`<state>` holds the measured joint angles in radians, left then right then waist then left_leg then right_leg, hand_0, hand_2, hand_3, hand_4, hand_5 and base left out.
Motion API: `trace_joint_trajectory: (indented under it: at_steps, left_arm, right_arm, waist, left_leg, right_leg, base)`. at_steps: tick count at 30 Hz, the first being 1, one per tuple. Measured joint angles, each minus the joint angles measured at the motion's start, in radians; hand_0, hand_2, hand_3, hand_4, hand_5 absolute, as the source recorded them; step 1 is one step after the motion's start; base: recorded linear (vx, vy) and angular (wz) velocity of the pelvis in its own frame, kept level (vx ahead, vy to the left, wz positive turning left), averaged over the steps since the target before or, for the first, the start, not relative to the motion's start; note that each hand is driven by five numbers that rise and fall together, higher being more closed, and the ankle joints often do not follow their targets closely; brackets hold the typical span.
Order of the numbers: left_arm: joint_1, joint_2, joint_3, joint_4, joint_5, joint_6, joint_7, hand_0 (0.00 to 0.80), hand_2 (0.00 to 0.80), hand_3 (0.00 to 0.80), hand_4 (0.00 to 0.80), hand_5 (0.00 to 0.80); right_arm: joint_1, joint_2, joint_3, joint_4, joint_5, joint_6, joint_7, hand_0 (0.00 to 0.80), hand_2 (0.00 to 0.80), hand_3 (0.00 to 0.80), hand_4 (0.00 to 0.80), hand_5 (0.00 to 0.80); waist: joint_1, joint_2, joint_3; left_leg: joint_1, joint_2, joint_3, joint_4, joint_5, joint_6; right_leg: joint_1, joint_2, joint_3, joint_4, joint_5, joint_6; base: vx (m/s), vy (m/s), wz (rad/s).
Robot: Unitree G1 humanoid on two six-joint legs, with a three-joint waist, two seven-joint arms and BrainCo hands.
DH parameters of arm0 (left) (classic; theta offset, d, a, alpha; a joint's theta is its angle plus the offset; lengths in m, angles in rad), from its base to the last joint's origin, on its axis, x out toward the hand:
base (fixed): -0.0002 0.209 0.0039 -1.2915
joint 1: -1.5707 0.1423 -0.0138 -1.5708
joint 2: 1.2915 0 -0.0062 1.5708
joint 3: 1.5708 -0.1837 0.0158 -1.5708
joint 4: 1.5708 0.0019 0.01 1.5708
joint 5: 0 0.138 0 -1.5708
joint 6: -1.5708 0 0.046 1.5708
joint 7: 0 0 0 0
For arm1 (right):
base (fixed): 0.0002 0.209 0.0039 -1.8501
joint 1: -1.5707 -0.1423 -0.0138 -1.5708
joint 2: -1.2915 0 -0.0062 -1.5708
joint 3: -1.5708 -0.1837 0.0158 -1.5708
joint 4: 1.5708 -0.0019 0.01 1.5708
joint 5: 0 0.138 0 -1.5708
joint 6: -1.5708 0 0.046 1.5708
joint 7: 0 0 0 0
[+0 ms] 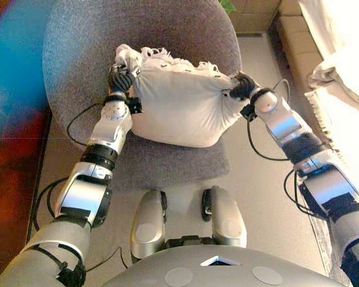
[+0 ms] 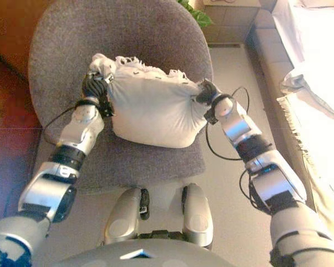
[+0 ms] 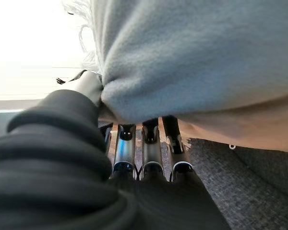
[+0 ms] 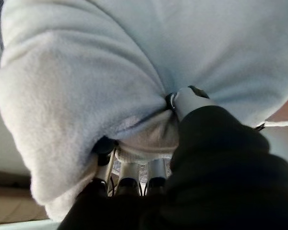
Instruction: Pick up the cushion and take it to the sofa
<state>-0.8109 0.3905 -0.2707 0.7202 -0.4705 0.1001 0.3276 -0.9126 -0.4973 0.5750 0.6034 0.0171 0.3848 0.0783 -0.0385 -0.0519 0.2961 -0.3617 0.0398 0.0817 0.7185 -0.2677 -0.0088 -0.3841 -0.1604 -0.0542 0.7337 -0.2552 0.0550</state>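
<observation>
A white cushion (image 1: 179, 107) with a fringed far edge is held between my two hands over the seat of a round grey armchair (image 1: 167, 30). My left hand (image 1: 121, 81) grips its left end. In the left wrist view the fingers (image 3: 151, 143) lie under the cushion (image 3: 197, 52) and the thumb (image 3: 89, 86) presses into its side. My right hand (image 1: 242, 86) grips the right end. In the right wrist view the thumb (image 4: 189, 100) digs into the cushion (image 4: 110, 62), with the fingers curled in the cloth below.
A sofa (image 1: 299, 36) runs along the right side, draped with a white fringed throw (image 1: 341, 78). A strip of pale floor (image 1: 269, 197) lies between it and the chair. A green plant (image 2: 192, 14) stands behind the chair. A dark red-brown surface (image 1: 12, 149) is on the left.
</observation>
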Motion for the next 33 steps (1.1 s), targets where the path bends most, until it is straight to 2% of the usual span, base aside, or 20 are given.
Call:
trace_joint_trajectory:
  at_steps: [5,7,11,14,18,19,20,21,33]
  left_arm:
    - [-0.143,0.03,-0.071,0.094,-0.036,0.052,-0.001,0.8,0.8,0.8,0.8,0.8]
    - [-0.2,0.032,-0.077,0.131,-0.036,0.069,-0.003,0.8,0.8,0.8,0.8,0.8]
    - [-0.284,0.041,-0.107,0.174,-0.046,0.099,-0.022,0.8,0.8,0.8,0.8,0.8]
    - [-0.347,0.052,-0.143,0.218,-0.067,0.15,-0.049,0.8,0.8,0.8,0.8,0.8]
    - [-0.376,0.061,-0.144,0.262,-0.114,0.174,-0.073,0.8,0.8,0.8,0.8,0.8]
    - [-0.376,0.063,-0.145,0.262,-0.115,0.174,-0.074,0.8,0.8,0.8,0.8,0.8]
    - [-0.377,0.063,-0.145,0.264,-0.116,0.174,-0.073,0.047,0.047,0.047,0.047,0.047]
    - [-0.38,0.063,-0.145,0.27,-0.13,0.174,-0.07,0.0,0.0,0.0,0.0,0.0]
    - [-0.401,0.065,-0.142,0.294,-0.153,0.168,0.018,0.0,0.0,0.0,0.0,0.0]
  right_arm:
    - [-0.127,0.007,0.053,0.101,0.039,0.023,0.0,0.8,0.8,0.8,0.8,0.8]
    - [-0.176,0.006,0.067,0.116,0.051,0.035,-0.001,0.8,0.8,0.8,0.8,0.8]
    - [-0.248,0.007,0.076,0.186,0.081,0.04,0.001,0.8,0.8,0.8,0.8,0.8]
    - [-0.291,0.007,0.094,0.23,0.097,0.039,0.02,0.8,0.8,0.8,0.8,0.8]
    - [-0.307,0.008,0.105,0.247,0.119,0.039,0.047,0.8,0.8,0.8,0.8,0.8]
    - [-0.307,0.008,0.105,0.249,0.126,0.039,0.049,0.778,0.778,0.778,0.778,0.778]
    - [-0.308,0.009,0.105,0.251,0.135,0.039,0.048,0.144,0.144,0.144,0.144,0.144]
    - [-0.309,0.01,0.105,0.255,0.139,0.04,0.047,0.0,0.0,0.0,0.0,0.0]
    - [-0.351,0.005,0.065,0.295,0.161,0.048,-0.017,0.0,0.0,0.0,0.0,0.0]
  waist:
    - [-0.002,0.014,0.009]
    - [-0.004,0.02,0.014]
    - [-0.003,0.02,0.027]
    - [-0.004,0.019,0.044]
    - [-0.015,0.019,0.044]
    - [-0.018,0.019,0.044]
    - [-0.021,0.019,0.044]
    - [-0.025,0.019,0.044]
    - [-0.027,0.017,0.042]
  left_leg:
    - [-0.03,0.0,0.0,0.007,0.001,-0.001]
    - [-0.06,-0.001,0.001,0.017,0.003,0.001]
    - [-0.092,-0.001,-0.001,0.031,0.002,0.0]
    - [-0.093,-0.001,-0.001,0.032,0.002,0.0]
    - [-0.093,-0.001,-0.001,0.035,0.001,0.0]
    - [-0.095,0.0,-0.001,0.036,0.001,0.0]
    - [-0.095,0.0,-0.001,0.037,0.0,0.0]
    - [-0.096,0.0,-0.001,0.039,0.0,0.0]
    - [-0.067,0.002,0.001,0.02,0.002,0.002]
  right_leg:
    - [-0.03,0.0,0.0,0.006,0.003,0.006]
    - [-0.06,-0.002,0.001,0.016,0.004,0.007]
    - [-0.092,-0.003,0.002,0.03,0.003,0.006]
    - [-0.092,-0.004,0.002,0.031,0.003,0.006]
    - [-0.092,-0.004,0.003,0.033,0.003,0.006]
    - [-0.093,-0.004,0.003,0.034,0.003,0.007]
    - [-0.093,-0.004,0.004,0.034,0.003,0.007]
    - [-0.093,-0.004,0.004,0.035,0.003,0.007]
    - [-0.065,-0.002,0.006,0.017,0.006,0.01]
  base:
    - [-0.066,-0.008,0.0]
    - [-0.079,-0.005,0.02]
    - [-0.012,-0.001,0.01]
    - [0.023,0.003,0.0]
    - [0.016,0.005,0.0]
    - [0.037,0.008,0.01]
    - [0.047,0.009,0.01]
    - [0.054,0.007,0.0]
    - [0.04,-0.005,-0.01]
